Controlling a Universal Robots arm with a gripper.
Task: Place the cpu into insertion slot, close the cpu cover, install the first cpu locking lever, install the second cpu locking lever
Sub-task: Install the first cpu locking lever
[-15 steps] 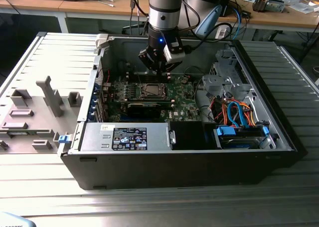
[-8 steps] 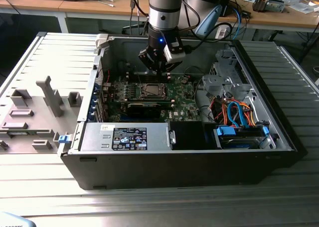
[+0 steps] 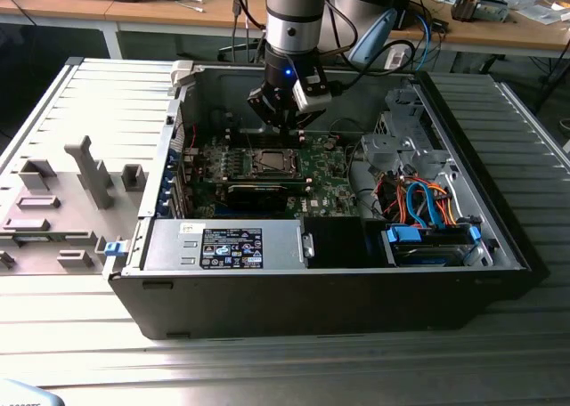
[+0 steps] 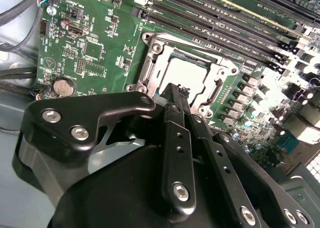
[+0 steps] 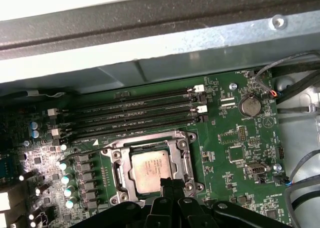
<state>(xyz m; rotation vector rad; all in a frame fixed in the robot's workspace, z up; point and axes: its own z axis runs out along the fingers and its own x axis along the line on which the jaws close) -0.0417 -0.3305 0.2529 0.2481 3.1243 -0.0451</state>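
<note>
The cpu point(image 5: 151, 166) lies flat in the insertion slot point(image 3: 267, 162) on the green motherboard, its silver-grey top point(image 4: 189, 73) showing. The cpu cover point(image 5: 116, 164) is down around it, a silvery frame point(image 4: 151, 63) with the chip visible through its cut-out. My gripper point(image 5: 170, 182) hovers at the edge of the socket, its black fingers point(image 4: 176, 95) pressed together with nothing between them. In the exterior view the gripper point(image 3: 287, 128) hangs just above the far side of the socket. Its tips hide part of the socket's rim, and I cannot make out the locking levers clearly.
The motherboard point(image 3: 325, 188) sits deep in an open computer case point(image 3: 312, 299). Memory slots point(image 5: 135, 113) run beside the socket, and a memory module stands in a slot on its near side. A power supply point(image 3: 227, 246), drive bay with blue and orange cables point(image 3: 423, 215), and a grey fixture plate point(image 3: 62, 201) surround it.
</note>
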